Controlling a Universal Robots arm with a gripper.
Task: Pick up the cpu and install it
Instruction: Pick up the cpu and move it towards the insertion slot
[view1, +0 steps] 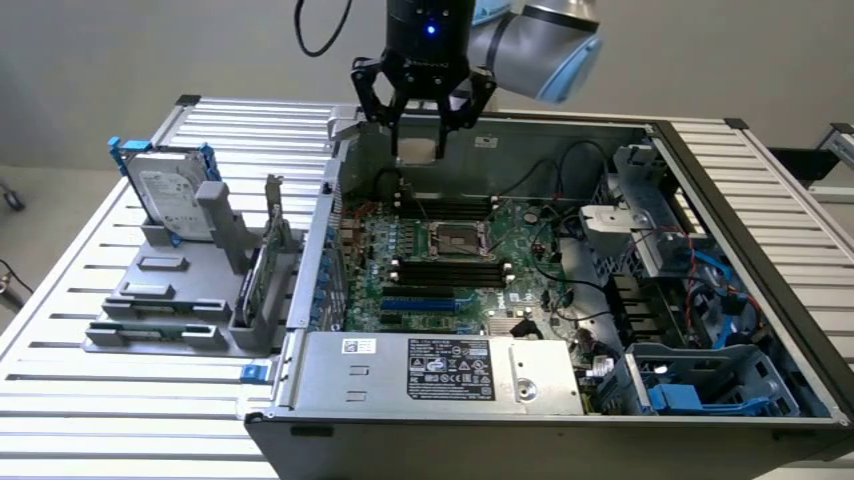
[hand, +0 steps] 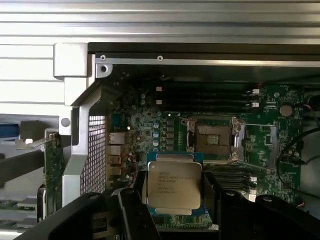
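I judge this to be the carry step. The gripper (view1: 420, 138) is clamped on the cpu (hand: 174, 186), a flat square chip with a matt silver-grey lid, which hangs in the air well apart from the socket (view1: 454, 240). Seating it in that dark, square metal frame will call for level, squared-up alignment.

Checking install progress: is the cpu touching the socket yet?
Apart. The exterior view shows the cpu, held in the claw, high above the open socket; the wrist view shows the socket empty.
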